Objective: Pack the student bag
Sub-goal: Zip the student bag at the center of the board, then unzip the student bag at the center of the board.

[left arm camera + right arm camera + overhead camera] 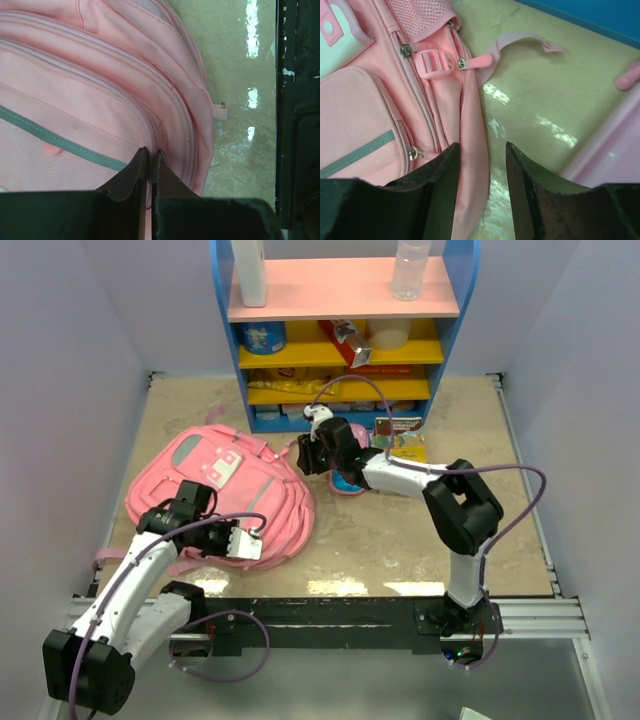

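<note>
On my left pincer the 2 fingers are pressed together, tips right on a curved zip seam of the student bag. Whether a pull or a pinch of fabric sits between them, I cannot tell. Pink fabric fills everything ahead of those tips and off to one side, and a grey strip slants across just beside them. On the other side the bag's edge curves away, a small white tag sticks out from it, then comes bare table, then the black rail.

Over to the right pincer, where the fingers are spread with nothing between them, hanging over the bag's side edge. Through the gap I see pink side fabric and table. Just beside the finger on the bag side there's a zip pull. Further ahead are a pink buckle and a strap loop lying on the table.

From above, the bag lies flat on the table between the 2 pincers, the left one at its near edge and the right one at its far corner. Beyond the right pincer stands the blue shelf unit, and a small pink-and-blue item pokes out just behind its wrist.
</note>
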You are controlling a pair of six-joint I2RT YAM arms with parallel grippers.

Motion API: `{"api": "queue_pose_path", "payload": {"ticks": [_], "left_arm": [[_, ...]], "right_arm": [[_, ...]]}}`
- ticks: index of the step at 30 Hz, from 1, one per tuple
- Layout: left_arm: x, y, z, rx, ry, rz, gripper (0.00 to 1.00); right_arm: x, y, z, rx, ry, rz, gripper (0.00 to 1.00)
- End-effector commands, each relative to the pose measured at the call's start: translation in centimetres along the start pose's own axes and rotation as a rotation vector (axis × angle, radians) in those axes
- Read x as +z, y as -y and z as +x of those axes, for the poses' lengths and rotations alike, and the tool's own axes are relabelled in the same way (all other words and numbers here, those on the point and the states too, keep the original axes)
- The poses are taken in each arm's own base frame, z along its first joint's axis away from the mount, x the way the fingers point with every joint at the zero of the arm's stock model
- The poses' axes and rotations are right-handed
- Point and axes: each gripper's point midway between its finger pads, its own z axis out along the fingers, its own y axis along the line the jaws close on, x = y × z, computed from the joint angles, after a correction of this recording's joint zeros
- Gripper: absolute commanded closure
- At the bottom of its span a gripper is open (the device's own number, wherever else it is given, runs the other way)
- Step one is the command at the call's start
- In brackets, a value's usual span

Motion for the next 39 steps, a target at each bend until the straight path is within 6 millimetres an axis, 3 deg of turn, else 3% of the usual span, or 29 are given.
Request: {"api": "queue_pose_path", "payload": {"ticks": [1,3,4,5,7,9,14,18,20,24,25,26,27,28,30,31,33,34,36,37,39], "left_arm": [[-0.9,1.6,1.3,0.025,-0.069,0.029,1.00],[-1.1,1.9,0.7,0.034,-0.049,0.038,1.00],[-1.6,2.2,0.5,0.045,-0.048,0.043,1.00],[-1.7,2.3,0.4,0.055,-0.048,0.045,1.00],[-2.1,2.9,0.3,0.086,-0.051,0.052,1.00],[-2.3,3.2,0.2,0.108,-0.049,0.050,1.00],[-2.7,3.6,-0.2,0.164,-0.038,0.042,1.00],[-2.8,3.2,-0.1,0.174,-0.045,0.024,1.00],[-3.0,2.8,-0.2,0.165,-0.049,0.016,1.00],[-3.3,1.5,0.0,0.156,-0.074,-0.027,1.00],[-3.4,0.9,0.1,0.157,-0.082,-0.054,1.00],[-3.5,0.6,0.4,0.158,-0.100,-0.068,1.00],[-3.5,0.0,0.5,0.165,-0.108,-0.092,1.00],[-3.6,-0.2,0.6,0.159,-0.114,-0.107,1.00],[-3.7,-0.8,0.7,0.159,-0.124,-0.126,1.00],[-3.7,-0.9,0.7,0.159,-0.124,-0.129,1.00],[-3.7,-1.3,0.5,0.166,-0.115,-0.138,1.00],[-3.8,-1.5,0.4,0.165,-0.112,-0.145,1.00],[-3.8,-1.8,0.1,0.168,-0.104,-0.156,1.00],[-3.9,-2.0,0.1,0.170,-0.104,-0.161,1.00],[-3.9,-2.3,-0.2,0.173,-0.091,-0.168,1.00]], "right_arm": [[2.6,-4.4,-3.9,-0.015,0.082,-0.080,0.55],[4.7,-4.6,-3.0,-0.031,0.052,-0.064,0.54],[5.2,-5.5,-4.9,-0.034,0.086,-0.083,0.52],[6.6,-5.9,-3.7,-0.038,0.060,-0.092,0.52],[7.4,-7.7,-4.5,-0.042,0.073,-0.139,0.50],[8.7,-7.8,-3.6,-0.026,0.058,-0.143,0.50],[10.0,-8.7,-2.1,-0.002,0.036,-0.186,0.50],[10.5,-9.0,-0.8,-0.006,0.016,-0.185,0.62],[10.2,-8.6,-0.2,0.003,0.003,-0.169,0.69],[8.9,-7.1,0.8,0.002,-0.010,-0.108,1.00],[8.5,-6.2,2.6,0.003,-0.044,-0.081,1.00],[7.6,-6.2,2.1,0.006,-0.033,-0.081,1.00],[7.1,-5.9,2.6,0.015,-0.038,-0.071,1.00],[6.4,-5.3,4.5,0.015,-0.073,-0.056,1.00],[5.1,-5.0,4.8,0.022,-0.066,-0.031,1.00],[4.5,-4.4,7.0,0.018,-0.104,-0.009,1.00],[3.1,-4.9,7.6,0.024,-0.107,-0.020,1.00],[2.3,-5.0,9.9,0.013,-0.148,-0.015,1.00],[0.9,-5.9,10.0,0.017,-0.124,-0.033,1.00],[0.0,-6.1,12.4,0.007,-0.164,-0.037,1.00],[-1.1,-7.1,13.3,0.015,-0.165,-0.059,1.00]]}}
